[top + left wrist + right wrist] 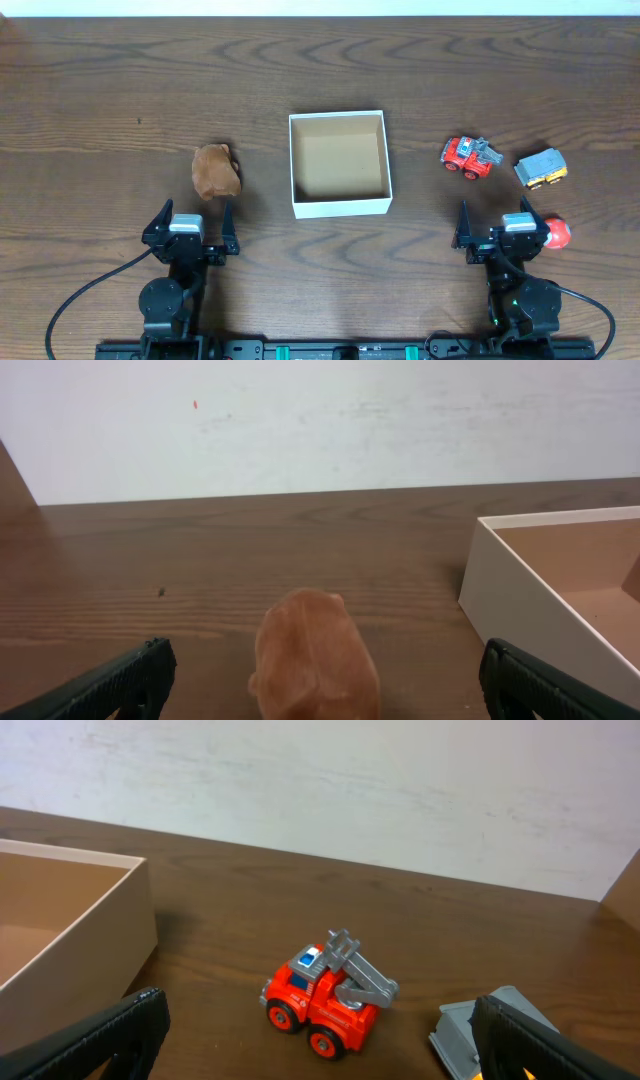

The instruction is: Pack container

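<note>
The container [338,206] is a small square open box with white walls and a brown inside, at the table's middle; nothing lies in it. It shows in the left wrist view [520,595] and the right wrist view [120,930]. A brown lumpy toy [215,170] lies left of it, in front of my open, empty left gripper [193,222], between its fingers in the wrist view [315,660]. A red fire truck [468,156] [325,995] and a grey-yellow truck [541,168] [478,1035] lie to the right. My right gripper [502,222] is open and empty.
A red and white round toy [557,231] lies beside the right gripper's right finger. The table's far edge meets a white wall [320,420]. Cables run from both grippers to the front edge.
</note>
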Controlling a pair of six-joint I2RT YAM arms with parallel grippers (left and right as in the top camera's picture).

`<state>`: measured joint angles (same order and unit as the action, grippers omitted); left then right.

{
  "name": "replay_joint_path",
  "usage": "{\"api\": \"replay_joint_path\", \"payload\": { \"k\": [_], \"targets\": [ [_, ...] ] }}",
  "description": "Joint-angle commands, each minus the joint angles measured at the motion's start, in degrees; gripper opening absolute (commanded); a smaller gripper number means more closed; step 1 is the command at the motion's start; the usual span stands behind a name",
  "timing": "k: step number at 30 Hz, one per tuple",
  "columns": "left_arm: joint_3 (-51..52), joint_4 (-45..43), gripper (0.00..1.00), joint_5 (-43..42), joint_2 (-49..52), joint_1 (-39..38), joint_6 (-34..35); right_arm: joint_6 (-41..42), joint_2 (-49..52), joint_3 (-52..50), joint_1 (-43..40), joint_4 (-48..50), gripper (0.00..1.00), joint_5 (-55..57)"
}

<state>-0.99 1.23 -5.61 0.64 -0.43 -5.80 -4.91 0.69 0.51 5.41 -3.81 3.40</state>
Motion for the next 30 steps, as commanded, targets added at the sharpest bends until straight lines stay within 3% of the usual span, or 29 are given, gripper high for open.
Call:
{"api": "replay_joint_path", "payload": {
  "k": [1,14,19,30],
  "targets": [
    [0.74,2.23,0.98,-1.44,-0.42,0.02,0.50,-0.74,-0.35,-0.20,-0.09,-0.11,0.99,-0.24],
    [0.74,2.23,0.98,-1.44,-0.42,0.02,0.50,-0.87,-0.35,-0.20,-0.11,-0.09,0.99,-0.11],
    [0.74,2.23,0.98,-1.44,-0.42,0.02,0.50,-7.65,-0.35,-0.20,-0.11,0.26,0.99,3.63],
    [0.74,2.23,0.98,-1.44,-0.42,0.02,0.50,-7.58,-0.37,-0.20,-0.11,0.24,0.99,3.63]
  ]
}}
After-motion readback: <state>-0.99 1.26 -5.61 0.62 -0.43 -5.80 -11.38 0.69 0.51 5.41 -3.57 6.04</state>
